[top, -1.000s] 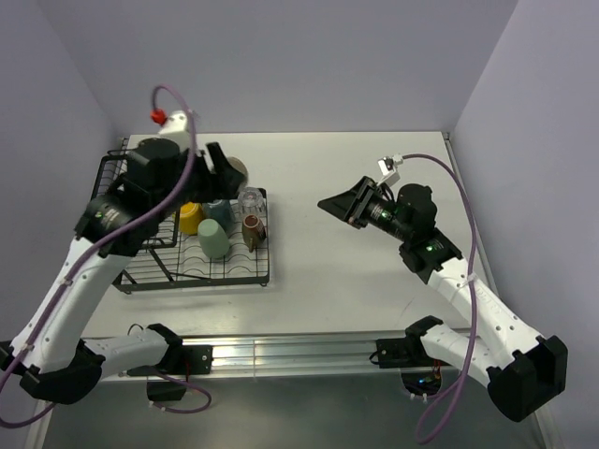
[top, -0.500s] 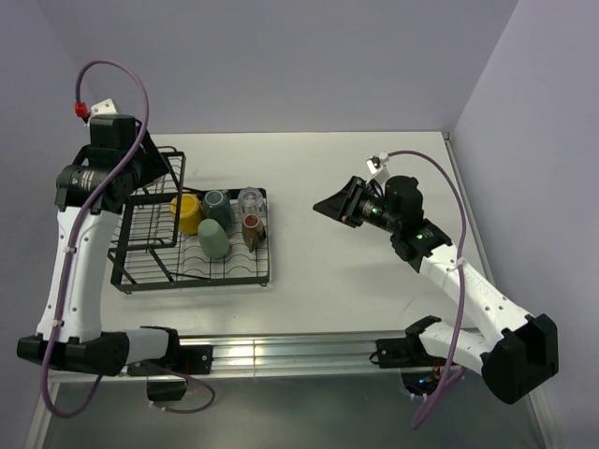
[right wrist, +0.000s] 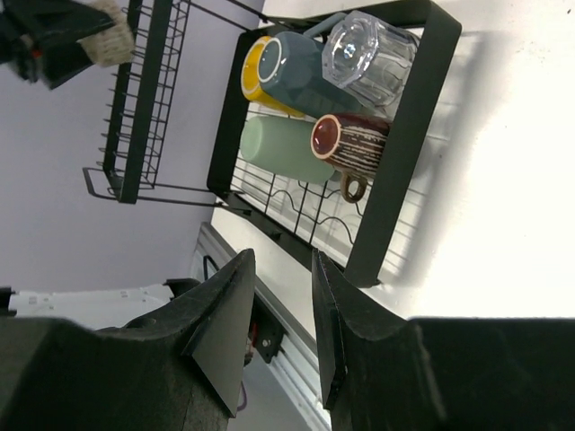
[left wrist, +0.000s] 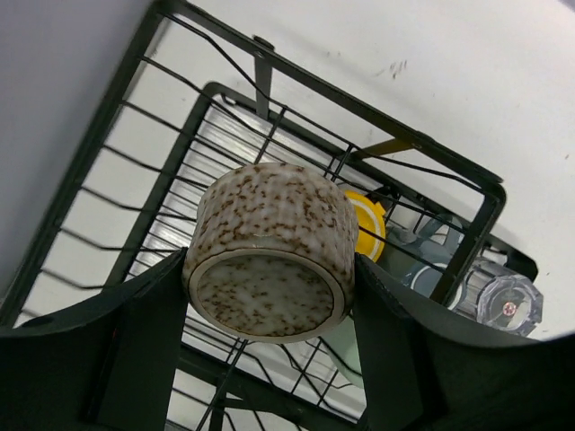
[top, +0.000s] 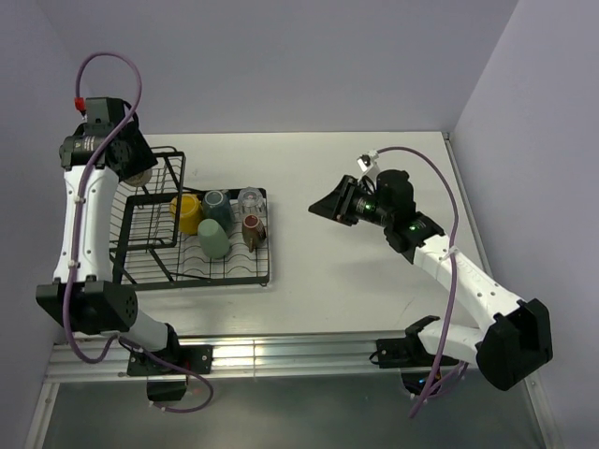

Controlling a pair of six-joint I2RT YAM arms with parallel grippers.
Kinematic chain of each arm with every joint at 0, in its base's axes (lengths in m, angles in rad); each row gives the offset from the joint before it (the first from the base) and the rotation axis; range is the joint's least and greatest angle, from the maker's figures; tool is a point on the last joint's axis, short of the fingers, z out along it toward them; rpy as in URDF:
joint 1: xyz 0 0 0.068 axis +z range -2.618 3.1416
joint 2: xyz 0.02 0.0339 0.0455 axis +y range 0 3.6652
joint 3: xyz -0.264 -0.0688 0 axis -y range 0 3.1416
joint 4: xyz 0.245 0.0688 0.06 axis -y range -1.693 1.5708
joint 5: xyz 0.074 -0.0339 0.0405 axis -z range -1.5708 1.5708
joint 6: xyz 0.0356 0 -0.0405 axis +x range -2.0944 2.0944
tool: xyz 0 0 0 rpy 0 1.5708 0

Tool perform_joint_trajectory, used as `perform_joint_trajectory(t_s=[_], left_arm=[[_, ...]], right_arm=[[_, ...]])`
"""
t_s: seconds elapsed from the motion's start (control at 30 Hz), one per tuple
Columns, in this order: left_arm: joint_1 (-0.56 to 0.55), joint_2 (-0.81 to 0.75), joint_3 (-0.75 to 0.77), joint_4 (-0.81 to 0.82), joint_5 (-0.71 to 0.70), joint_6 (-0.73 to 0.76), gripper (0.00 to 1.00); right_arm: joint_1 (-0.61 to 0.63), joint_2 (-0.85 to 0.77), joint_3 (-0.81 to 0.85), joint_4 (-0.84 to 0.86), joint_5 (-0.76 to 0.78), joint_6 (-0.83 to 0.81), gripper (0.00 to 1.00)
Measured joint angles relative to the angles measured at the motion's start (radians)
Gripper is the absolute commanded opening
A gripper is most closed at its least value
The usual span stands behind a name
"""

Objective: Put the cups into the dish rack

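My left gripper [left wrist: 269,269] is shut on a speckled beige-brown cup [left wrist: 274,251] and holds it above the raised basket of the black wire dish rack [left wrist: 117,108]. From above, the left gripper [top: 131,164] hangs over the rack's far left corner [top: 187,276]. On the flat grid lie a yellow mug [top: 187,213], a grey mug [top: 217,204], a clear glass [top: 249,199], a dark brown striped mug [top: 253,229] and a pale green tumbler [top: 212,238]. My right gripper [top: 323,206] is open and empty, off to the rack's right, above the table.
The right wrist view shows the rack [right wrist: 395,180] from the side with the five cups lying in it, and the left gripper with its cup [right wrist: 108,40] at top left. The purple back and side walls stand close behind the rack. White table [top: 374,281] lies under the right arm.
My left arm has swung left and back with the speckled cup, from over the flat grid to over the raised basket. My right gripper has crept a little to the left.
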Motion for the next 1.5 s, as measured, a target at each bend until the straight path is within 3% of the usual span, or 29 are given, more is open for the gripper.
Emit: perform_joint_trajectory(t_s=[0.23, 0.77, 0.9, 1.07, 1.1, 1.2, 1.5], left_arm=[[0.008, 0.084, 0.000, -0.004, 0.029, 0.009, 0.00], [0.022, 0.111, -0.047, 0.006, 0.039, 0.019, 0.00], [0.023, 0.113, -0.062, 0.029, 0.036, 0.022, 0.04], [0.024, 0.113, -0.068, 0.036, 0.030, 0.022, 0.21], [0.024, 0.113, -0.068, 0.036, 0.029, 0.023, 0.29], [0.024, 0.113, -0.074, 0.045, 0.029, 0.023, 0.41], [0.024, 0.113, -0.081, 0.060, 0.029, 0.024, 0.62]], right_arm=[[0.002, 0.024, 0.033, -0.041, -0.014, -0.034, 0.40], [0.009, 0.044, 0.038, -0.065, -0.032, -0.060, 0.41], [0.011, 0.049, 0.038, -0.067, -0.033, -0.063, 0.41], [0.014, 0.049, 0.038, -0.067, -0.033, -0.066, 0.42], [0.014, 0.049, 0.038, -0.067, -0.033, -0.067, 0.42], [0.014, 0.050, 0.038, -0.067, -0.033, -0.068, 0.42], [0.016, 0.059, 0.038, -0.067, -0.033, -0.071, 0.42]])
